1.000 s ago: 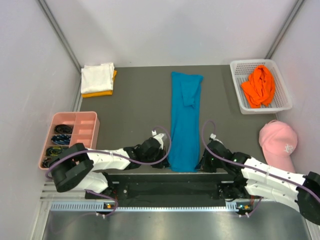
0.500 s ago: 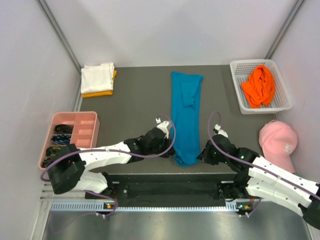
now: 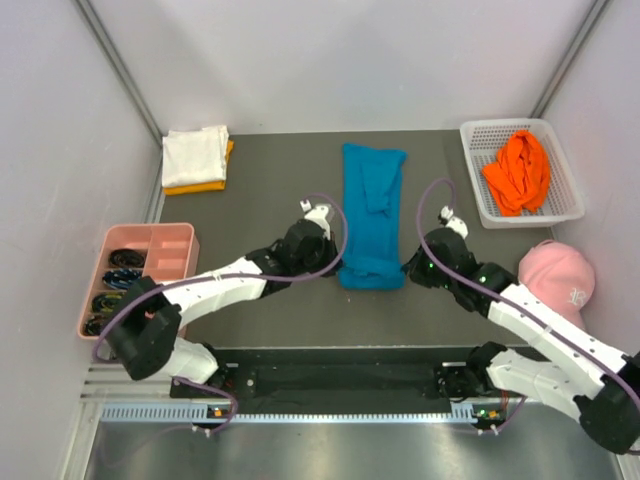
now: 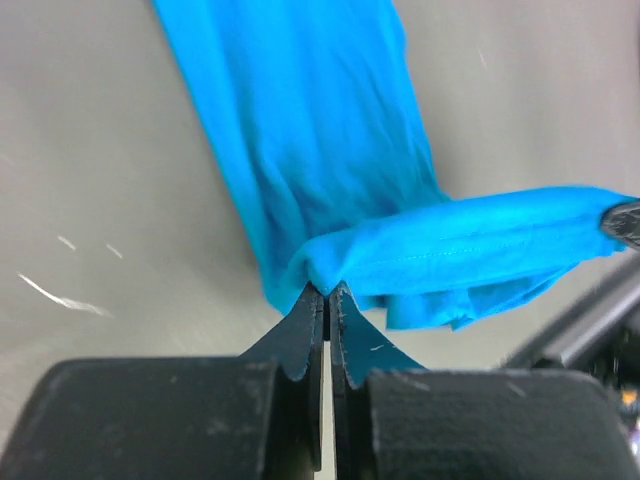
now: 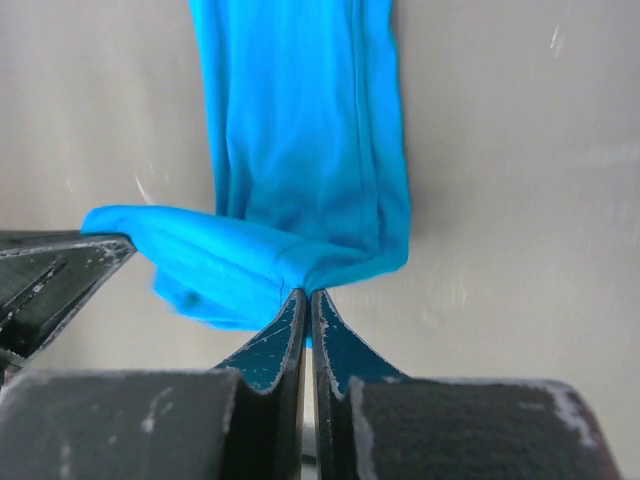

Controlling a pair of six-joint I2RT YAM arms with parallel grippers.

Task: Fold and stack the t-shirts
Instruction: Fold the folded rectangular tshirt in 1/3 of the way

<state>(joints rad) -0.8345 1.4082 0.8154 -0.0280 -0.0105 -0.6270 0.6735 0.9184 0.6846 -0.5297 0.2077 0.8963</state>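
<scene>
The teal-blue t-shirt (image 3: 371,205) lies as a long narrow strip in the middle of the table, its near end lifted and doubled back over itself. My left gripper (image 3: 338,262) is shut on the near left corner (image 4: 327,283). My right gripper (image 3: 407,264) is shut on the near right corner (image 5: 304,285). The held hem stretches between them (image 4: 470,245). A folded white t-shirt (image 3: 194,154) lies on a yellow-orange one (image 3: 205,185) at the back left. A bright orange t-shirt (image 3: 518,170) sits crumpled in the white basket (image 3: 478,175).
A pink compartment tray (image 3: 168,244) with dark items stands at the left. A pink baseball cap (image 3: 556,285) lies at the right. The white basket is at the back right corner. Grey walls close in the table on three sides.
Both grippers have moved away from the near edge toward the back, carrying the teal shirt's near end with them. The strip now looks shorter, with its near part folded over.
</scene>
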